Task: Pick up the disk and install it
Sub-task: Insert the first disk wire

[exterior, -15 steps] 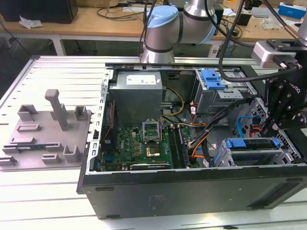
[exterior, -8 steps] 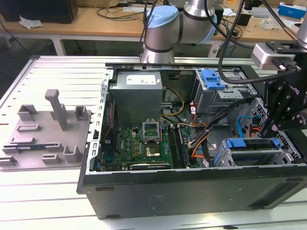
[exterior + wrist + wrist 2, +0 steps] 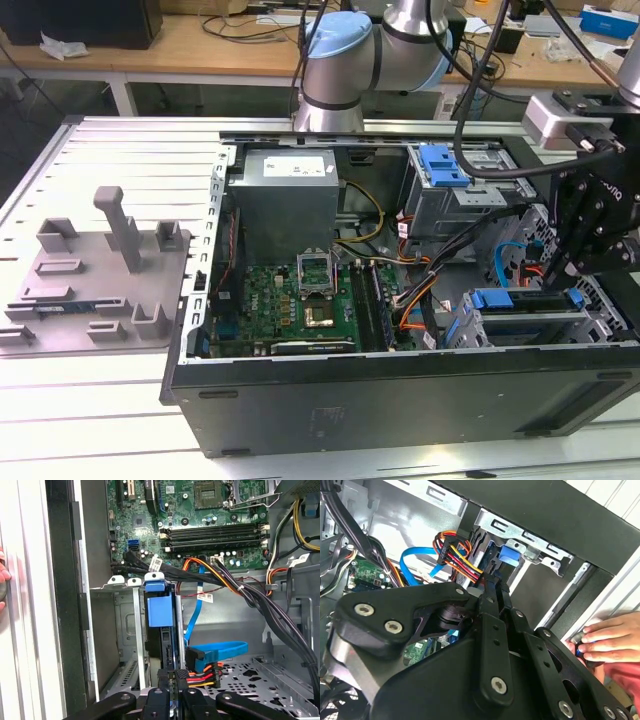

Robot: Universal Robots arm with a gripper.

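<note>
Black fingers [image 3: 172, 700] closed around the disk [image 3: 161, 611], upright in its bay.

Even bright overhead light; soft shadows inside computer case [image 3: 400, 390]; second wrist view's near tool [image 3: 490, 630] slightly blurred.

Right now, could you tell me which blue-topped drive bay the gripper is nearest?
The blue-topped bay by the case's front wall; the gripper hangs beside it. The latch-topped bay sits farther back.

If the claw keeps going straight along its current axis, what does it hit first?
Probably the disk, standing on edge in the metal drive cage, its blue carrier tab facing the first wrist view. The claw lines up on its near edge, beside the red-yellow power connector. Depth is unclear, so contact may already exist.
</note>
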